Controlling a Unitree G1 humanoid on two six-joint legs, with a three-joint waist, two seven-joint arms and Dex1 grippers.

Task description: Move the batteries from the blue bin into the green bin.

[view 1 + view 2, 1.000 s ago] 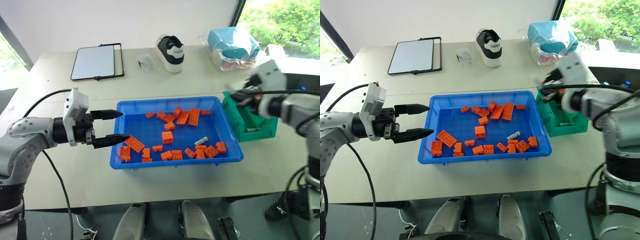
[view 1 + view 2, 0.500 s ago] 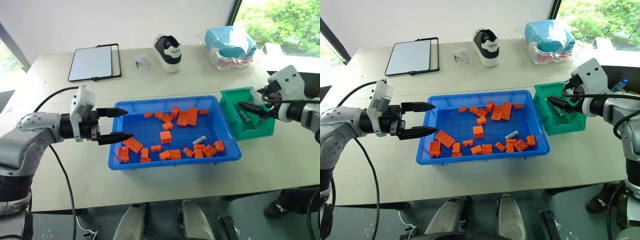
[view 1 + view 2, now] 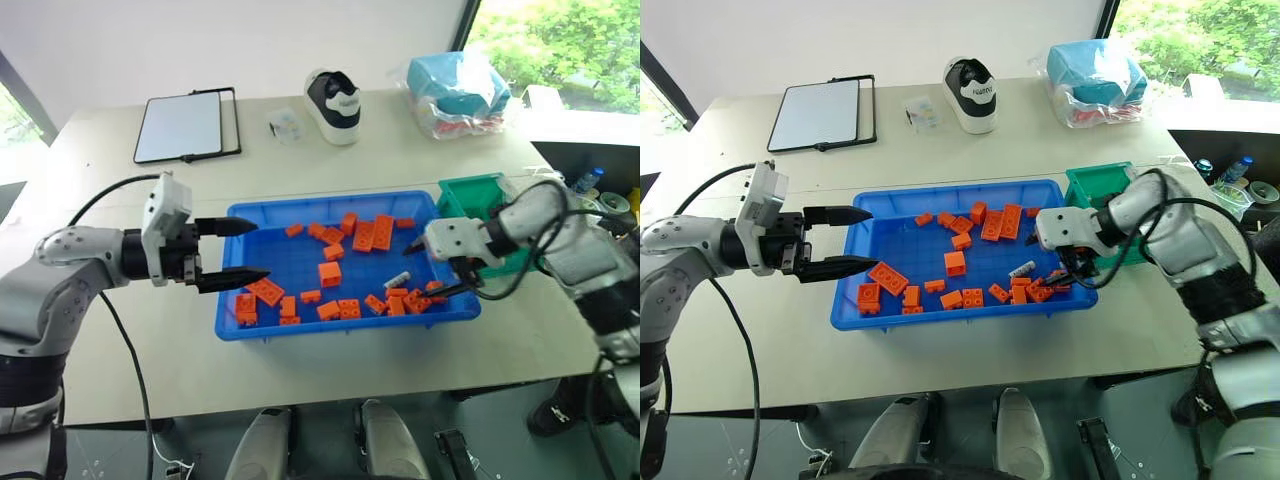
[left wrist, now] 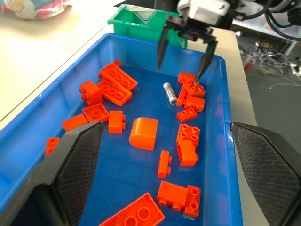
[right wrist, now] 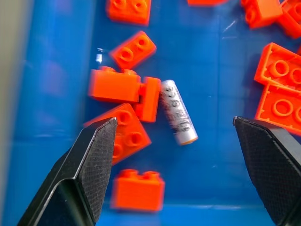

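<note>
Inspection from my remote station finds the right gripper (image 3: 437,268) hanging over the right end of the blue bin (image 3: 300,325), right of centre in the head view, fingers spread wide and holding nothing. One battery (image 5: 178,112) lies on the bin floor directly between those spread fingers; in the right wrist view I see it at frame centre, slanted, one end touching an orange brick (image 5: 150,98). In the head view the same battery sits at centre right, among a cluster of orange bricks (image 3: 400,300) near the bin's right wall. I note more bricks scattered across the bin, thickest along its upper right and lower edges. The green bin (image 3: 470,195) stands just beside the blue bin's right end, partly hidden behind the right arm; I cannot tell what it contains. The left gripper (image 3: 235,253) sits at centre left of the head view, level, pointing toward the bin, fingers well apart and empty, tips at the bin's left rim. On the table (image 3: 90,150) in the upper part of the frame I record a tablet (image 3: 186,125), a black-and-white shoe (image 3: 334,103) and a bagged blue bundle (image 3: 458,90).
</note>
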